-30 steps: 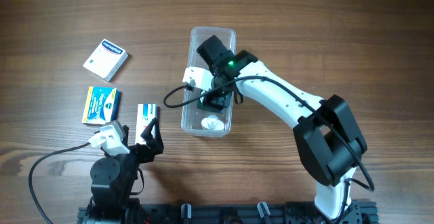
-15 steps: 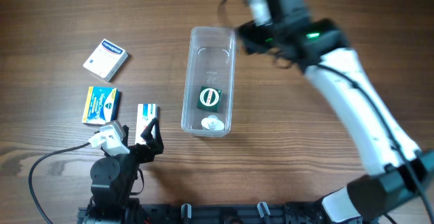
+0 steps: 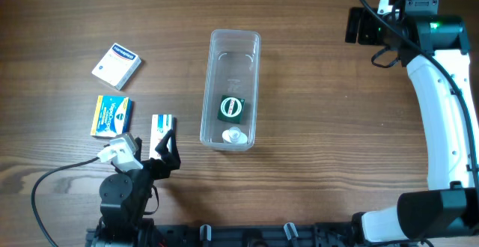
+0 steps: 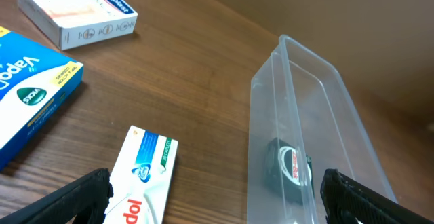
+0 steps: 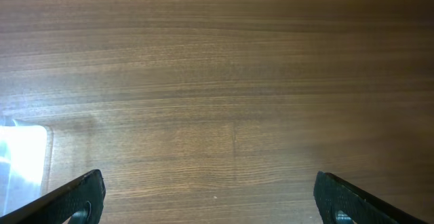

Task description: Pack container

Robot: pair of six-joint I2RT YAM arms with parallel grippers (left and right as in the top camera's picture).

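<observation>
Container (image 3: 233, 60) lay lengthwise at the centre of the overhead frame on the wooden tabletop (image 3: 314, 165), holding a square green item (image 3: 231, 108) and, just below it in the frame, a small white piece (image 3: 234, 136). The right tool (image 5: 209, 187), which a second earlier had been down inside the container over the green item, had pulled away to the upper right of the overhead frame, well apart from the container. Its jaws were spread wide and carried nothing; its own camera showed only bare wood and a corner of the container at the left edge. The green item stayed where it had been set, so that delivery appeared complete.

The left tool (image 3: 166, 144) remained at the lower left, released and empty, just beside a slim white box (image 3: 160, 132). A blue box (image 3: 112, 116) and a white box (image 3: 117, 64) still lay to the left of the container, untouched. On that evidence the packing looked part done, with the three boxes the likely next loads and the slim white box nearest the left tool.
</observation>
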